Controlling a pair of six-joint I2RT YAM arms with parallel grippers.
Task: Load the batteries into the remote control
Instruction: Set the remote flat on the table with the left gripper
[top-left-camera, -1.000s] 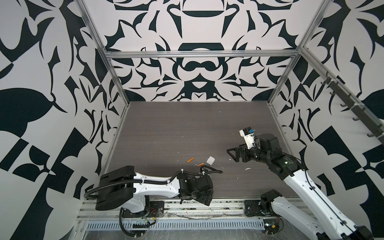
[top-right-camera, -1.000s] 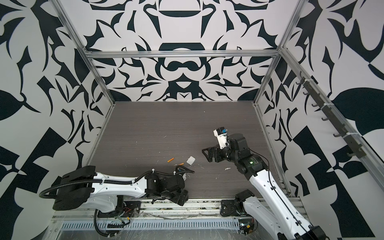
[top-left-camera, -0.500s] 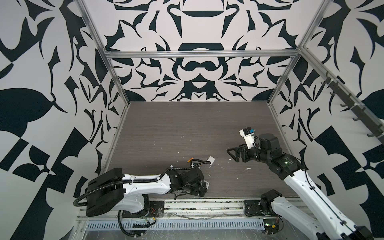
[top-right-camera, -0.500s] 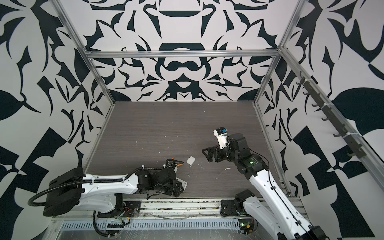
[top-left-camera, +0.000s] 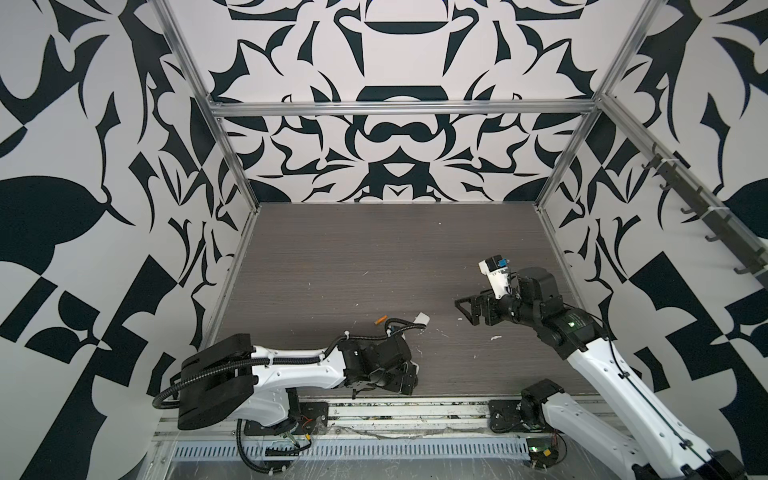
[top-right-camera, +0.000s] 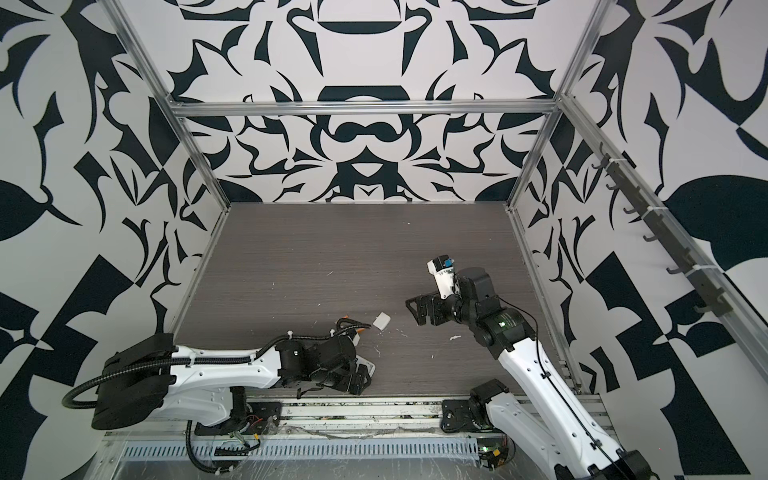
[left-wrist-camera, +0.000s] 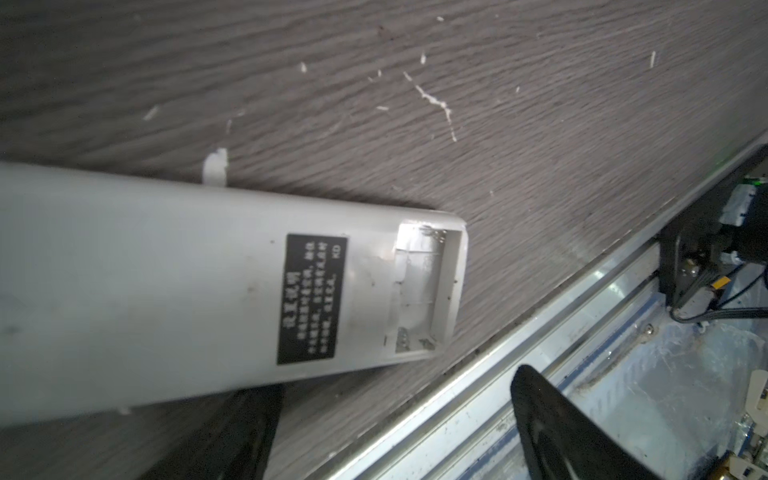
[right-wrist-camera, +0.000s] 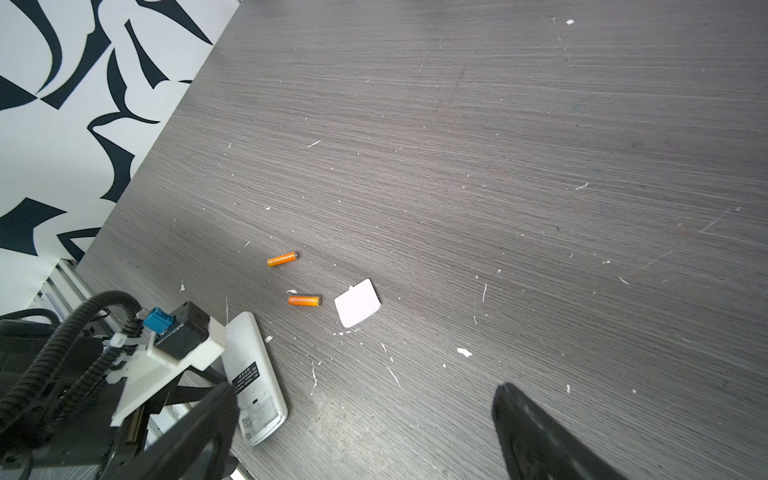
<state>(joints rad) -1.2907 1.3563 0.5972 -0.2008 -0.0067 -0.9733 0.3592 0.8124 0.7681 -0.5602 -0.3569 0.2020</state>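
The remote control (left-wrist-camera: 166, 282) lies white back up near the table's front edge, its dark label and empty battery compartment (left-wrist-camera: 424, 291) showing. My left gripper (left-wrist-camera: 395, 440) hovers open over it, one finger (left-wrist-camera: 232, 432) by its long edge, the other finger (left-wrist-camera: 557, 436) over the front rail. In both top views the arm hides most of the remote; a white sliver (top-right-camera: 367, 364) shows. Two orange batteries (right-wrist-camera: 282, 259) (right-wrist-camera: 305, 300) lie on the table beyond it; one battery (top-left-camera: 380, 321) shows in a top view. My right gripper (top-left-camera: 467, 311) (right-wrist-camera: 365, 449) hangs open above the table, holding nothing.
A small white cover plate (right-wrist-camera: 357, 308) (top-left-camera: 422, 319) lies next to the nearer battery. White flecks dot the dark wood table (right-wrist-camera: 498, 166). An aluminium rail (left-wrist-camera: 519, 365) runs along the front edge. Patterned walls close in the left, back and right.
My left arm has swung over the front of the table and its wrist has shifted; its cable now covers part of the batteries in the top views. The right arm has not moved.
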